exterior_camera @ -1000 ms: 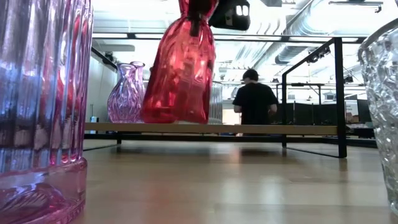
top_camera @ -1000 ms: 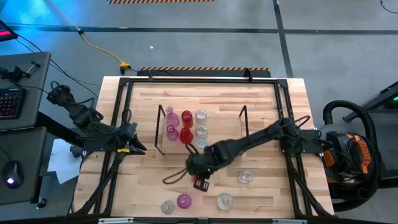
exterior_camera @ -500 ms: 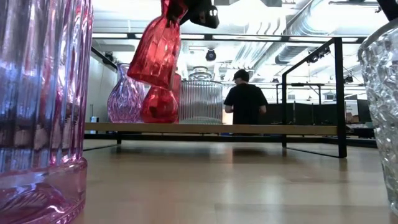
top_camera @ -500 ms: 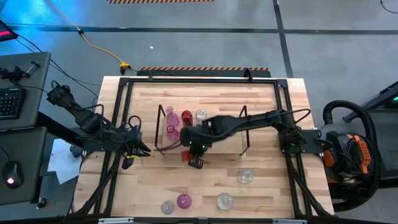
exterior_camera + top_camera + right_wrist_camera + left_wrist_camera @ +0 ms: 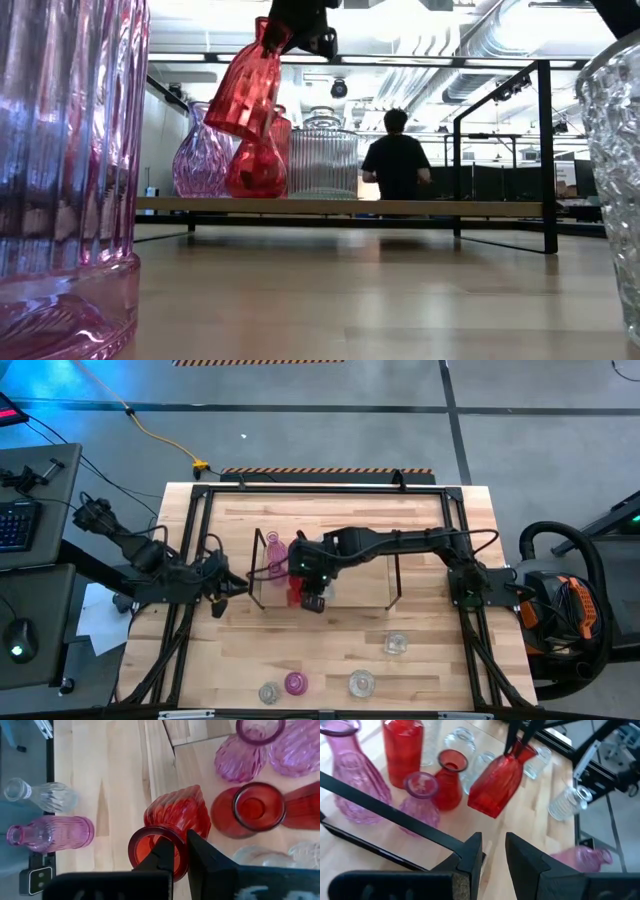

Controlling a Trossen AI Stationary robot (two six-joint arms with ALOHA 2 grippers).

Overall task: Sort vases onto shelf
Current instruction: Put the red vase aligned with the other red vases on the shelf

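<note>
Above the shelf (image 5: 340, 595), centre frame: right gripper (image 5: 180, 856) clamped on a tilted red vase (image 5: 249, 92).
Left gripper (image 5: 492, 851) waits at frame left, jaws slightly apart, empty.

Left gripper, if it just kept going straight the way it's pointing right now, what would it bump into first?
Probably the shelf's dark wire end frame, which crosses just ahead of the left gripper. Beyond it stand a pink vase and the tilted red vase that the right gripper holds. Depth is unclear.

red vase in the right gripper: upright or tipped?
Tipped. The red vase hangs slanted from the right gripper, shut on its rim, above the shelf.
</note>
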